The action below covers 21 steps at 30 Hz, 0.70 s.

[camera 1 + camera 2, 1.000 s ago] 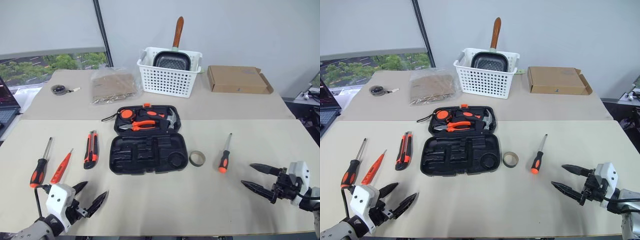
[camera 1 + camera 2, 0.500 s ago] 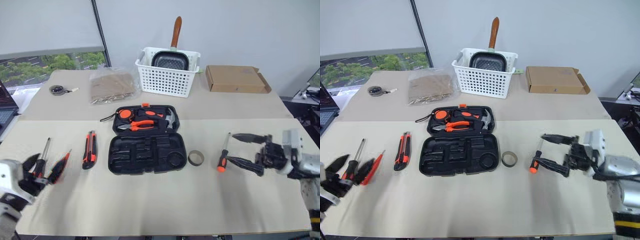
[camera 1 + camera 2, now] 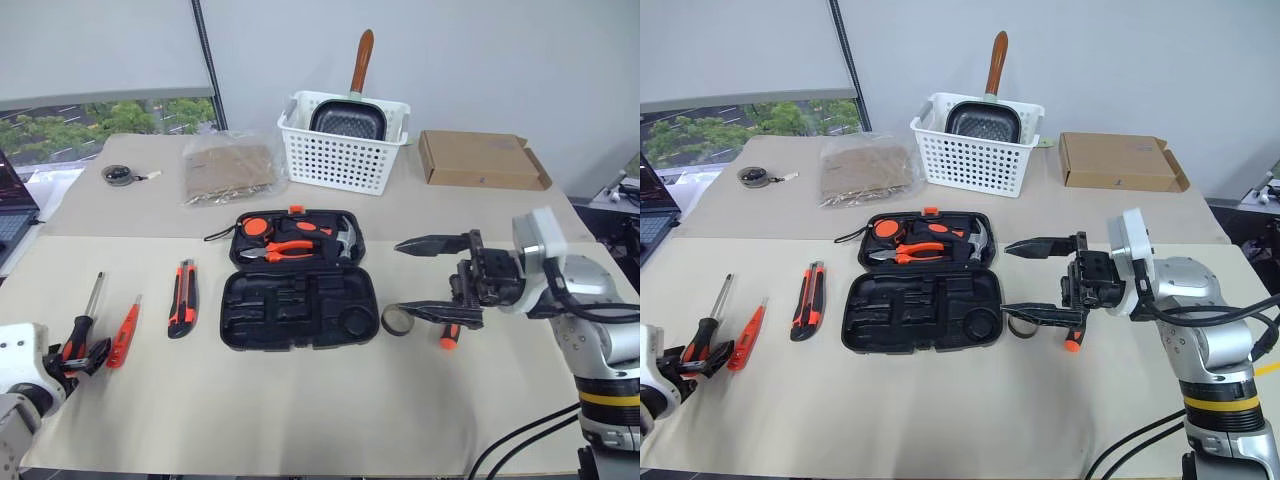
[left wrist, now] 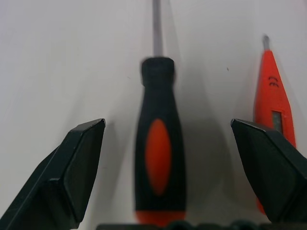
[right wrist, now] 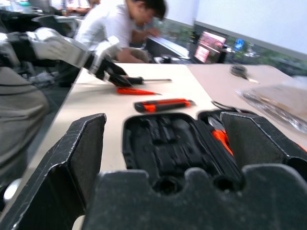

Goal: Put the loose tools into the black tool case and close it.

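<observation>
The black tool case lies open mid-table. Left of it are the utility knife, the red tester and a screwdriver. My left gripper is open with a finger on either side of that screwdriver's handle, not touching it; the tester lies just outside one finger. My right gripper is open, points left and hovers beside the case's right edge. Below it are the tape roll and the second screwdriver, both partly hidden by the lower finger.
Pliers, a hammer and a tape measure sit in the case's lid. Behind stand a white basket holding a pan, a cardboard box, a plastic bag and a round grey gadget. A person sits beyond the table.
My right gripper rose and swung left from the table's right side to beside the case. My left gripper moved left from the front edge to the screwdriver's handle.
</observation>
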Each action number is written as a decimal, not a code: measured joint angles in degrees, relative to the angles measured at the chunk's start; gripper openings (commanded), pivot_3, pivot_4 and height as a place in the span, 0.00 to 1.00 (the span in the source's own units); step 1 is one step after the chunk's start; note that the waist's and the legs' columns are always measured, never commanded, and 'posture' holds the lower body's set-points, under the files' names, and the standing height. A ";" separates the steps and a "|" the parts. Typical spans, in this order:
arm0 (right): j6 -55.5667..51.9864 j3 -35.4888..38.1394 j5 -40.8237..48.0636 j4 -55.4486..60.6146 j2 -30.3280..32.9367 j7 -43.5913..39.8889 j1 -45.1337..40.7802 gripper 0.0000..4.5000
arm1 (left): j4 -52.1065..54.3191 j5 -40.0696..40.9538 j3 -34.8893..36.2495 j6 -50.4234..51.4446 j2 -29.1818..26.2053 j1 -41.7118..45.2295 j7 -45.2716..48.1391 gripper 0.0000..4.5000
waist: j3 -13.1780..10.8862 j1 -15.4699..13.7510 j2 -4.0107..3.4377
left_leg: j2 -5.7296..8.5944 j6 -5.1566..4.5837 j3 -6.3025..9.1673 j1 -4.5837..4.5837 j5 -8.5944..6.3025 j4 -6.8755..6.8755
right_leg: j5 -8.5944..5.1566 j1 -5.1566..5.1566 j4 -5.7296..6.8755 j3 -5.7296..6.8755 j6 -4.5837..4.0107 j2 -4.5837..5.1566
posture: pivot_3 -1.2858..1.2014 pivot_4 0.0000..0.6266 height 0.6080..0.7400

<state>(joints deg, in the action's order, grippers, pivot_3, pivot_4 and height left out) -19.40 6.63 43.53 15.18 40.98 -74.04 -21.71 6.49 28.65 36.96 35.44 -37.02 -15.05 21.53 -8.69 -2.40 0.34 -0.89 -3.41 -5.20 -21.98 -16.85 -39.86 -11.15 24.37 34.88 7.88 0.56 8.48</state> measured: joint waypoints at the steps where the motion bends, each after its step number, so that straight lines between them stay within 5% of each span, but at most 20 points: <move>1: -0.10 -0.04 0.20 0.40 0.00 0.01 -0.01 1.00 | -0.62 -0.05 -0.11 0.14 -0.16 0.49 0.21 0.88 | 0.00 0.01 -0.01 | 0.00 0.03 0.00 0.03 0.01 0.00 | -0.01 -0.01 0.02 -0.01 0.02 0.01 | 0.52 0.24 0.70; 10: -0.61 0.13 0.53 1.35 0.01 -0.06 1.98 1.00 | -6.36 0.64 2.32 0.63 -0.28 4.09 0.57 0.21 | 0.00 0.09 -0.03 | -0.20 0.33 0.00 0.15 0.18 0.03 | -0.01 0.01 0.15 0.00 0.03 0.04 | 0.52 0.24 0.70; 17: -0.44 2.24 0.55 1.52 0.03 0.04 4.50 1.00 | -5.41 8.94 9.18 -2.59 1.62 10.25 4.51 0.22 | -0.08 -0.23 0.43 | -0.19 0.65 0.15 -0.07 0.37 0.01 | 0.16 0.17 0.04 0.03 -0.24 0.09 | 0.52 0.24 0.70; 21: -0.31 4.04 0.54 1.57 0.04 0.68 5.72 1.00 | 0.98 12.31 6.16 -2.68 -1.28 13.35 10.43 0.22 | -0.09 -0.40 0.42 | -0.06 0.66 0.04 -0.08 0.37 0.01 | 0.15 0.04 0.03 0.05 -0.21 0.06 | 0.52 0.24 0.70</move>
<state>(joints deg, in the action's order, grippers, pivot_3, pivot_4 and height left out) -19.71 10.67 44.08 16.74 41.01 -73.36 -15.98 7.47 40.96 43.12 32.76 -38.31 -1.70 31.96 -8.79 -2.80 0.76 -0.95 -2.75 -5.16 -22.05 -16.49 -39.86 -11.00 24.40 34.91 7.93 0.35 8.54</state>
